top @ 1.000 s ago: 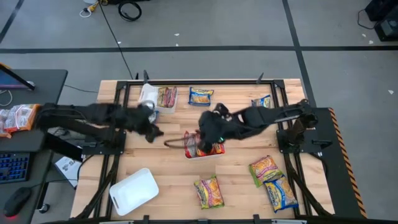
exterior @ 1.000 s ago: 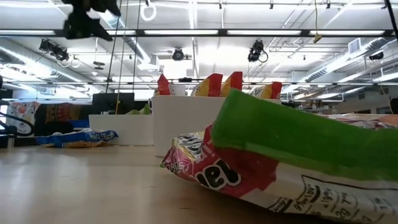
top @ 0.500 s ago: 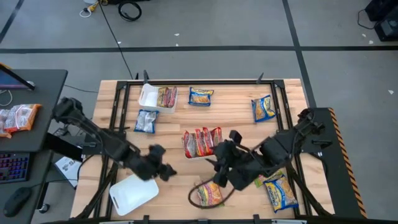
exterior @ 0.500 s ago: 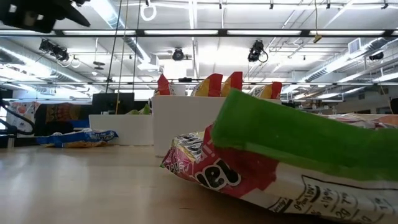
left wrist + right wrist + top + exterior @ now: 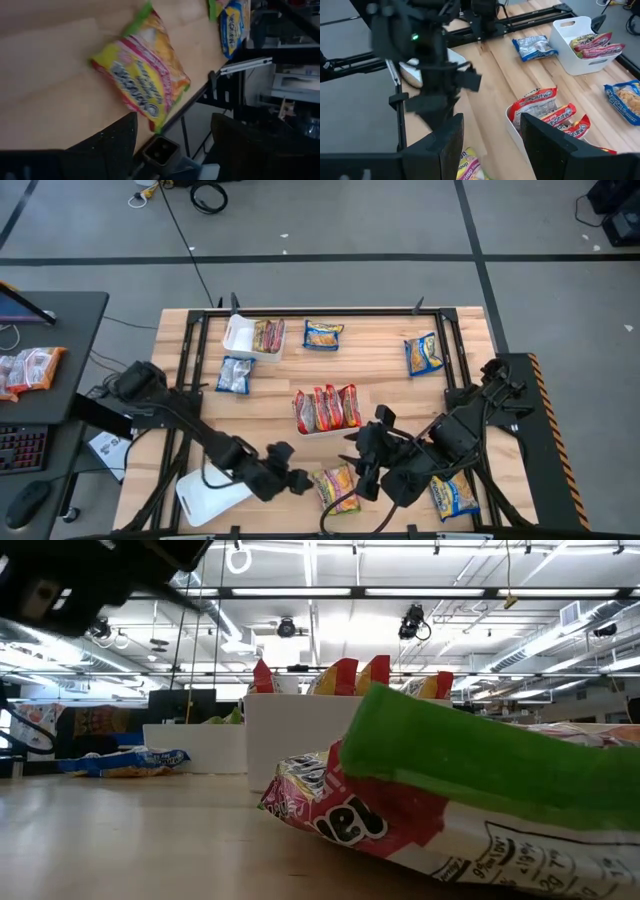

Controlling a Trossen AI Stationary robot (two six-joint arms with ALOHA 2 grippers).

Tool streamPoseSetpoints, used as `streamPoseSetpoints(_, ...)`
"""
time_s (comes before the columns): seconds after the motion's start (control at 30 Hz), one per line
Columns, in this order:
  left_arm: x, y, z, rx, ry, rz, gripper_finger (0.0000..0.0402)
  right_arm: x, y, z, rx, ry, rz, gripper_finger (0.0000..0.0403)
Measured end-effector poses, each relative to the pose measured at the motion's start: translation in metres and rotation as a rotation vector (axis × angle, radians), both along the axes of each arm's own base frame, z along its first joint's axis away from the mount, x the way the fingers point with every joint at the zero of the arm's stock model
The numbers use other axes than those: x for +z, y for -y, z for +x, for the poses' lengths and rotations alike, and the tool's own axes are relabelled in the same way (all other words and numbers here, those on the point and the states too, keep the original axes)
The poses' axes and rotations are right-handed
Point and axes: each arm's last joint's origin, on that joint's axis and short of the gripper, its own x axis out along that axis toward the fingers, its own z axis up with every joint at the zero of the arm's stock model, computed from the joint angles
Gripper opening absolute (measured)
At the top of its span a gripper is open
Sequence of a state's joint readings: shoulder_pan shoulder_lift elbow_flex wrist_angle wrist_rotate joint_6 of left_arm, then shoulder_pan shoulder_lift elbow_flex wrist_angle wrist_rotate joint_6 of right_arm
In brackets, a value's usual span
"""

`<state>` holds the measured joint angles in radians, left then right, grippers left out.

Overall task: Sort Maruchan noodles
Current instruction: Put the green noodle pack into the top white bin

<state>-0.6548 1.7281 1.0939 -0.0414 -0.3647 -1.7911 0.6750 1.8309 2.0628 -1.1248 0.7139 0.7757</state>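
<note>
The left gripper [image 5: 297,482] hovers low over the front of the table [image 5: 270,410], its fingers spread with nothing between them, just beside a yellow-and-pink noodle packet [image 5: 335,486] with green ends that lies flat near the front edge. The right gripper [image 5: 358,465] is just on the other side of that same packet, fingers also parted and empty, so the 2 grippers face each other across it. In the left wrist view this packet [image 5: 141,71] lies slanted on the wood, with a blue-and-yellow packet [image 5: 233,25] farther off. At the table's middle a white tray [image 5: 322,428] holds about 4 red packets [image 5: 326,408] standing on edge. A second white tray [image 5: 240,336] at the back left holds about 2 red packets [image 5: 268,336] (half of it is unfilled). A third white tray [image 5: 215,487] sits upright at the front left corner, partly under the left arm. Loose packets lie flat elsewhere: a pale blue one [image 5: 236,374] beside the back tray, a blue and yellow-orange one [image 5: 323,334] at the back centre, a blue-and-yellow one [image 5: 423,353] at the back right, and another blue-and-yellow one [image 5: 452,491] at the front right, partly hidden by the right arm. In the low view a red-and-green packet [image 5: 440,805] fills the foreground.
</note>
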Motion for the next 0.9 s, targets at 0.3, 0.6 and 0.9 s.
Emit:
streamPoseSetpoints(0.3,0.004,0.025,0.027,0.003,-0.134,0.048,0.0232,-0.001,-0.003,0.000,0.052,-0.047,0.088,0.0202)
streamPoseSetpoints(0.6,-0.040,0.037,0.046,-0.044,-0.181,-0.062,0.0231,0.000,-0.004,0.000,0.043,-0.024,0.111,0.0203)
streamPoseSetpoints(0.9,-0.047,0.022,0.054,-0.024,-0.211,-0.013,0.0231,0.001,-0.004,0.003,0.057,-0.013,0.113,0.0203)
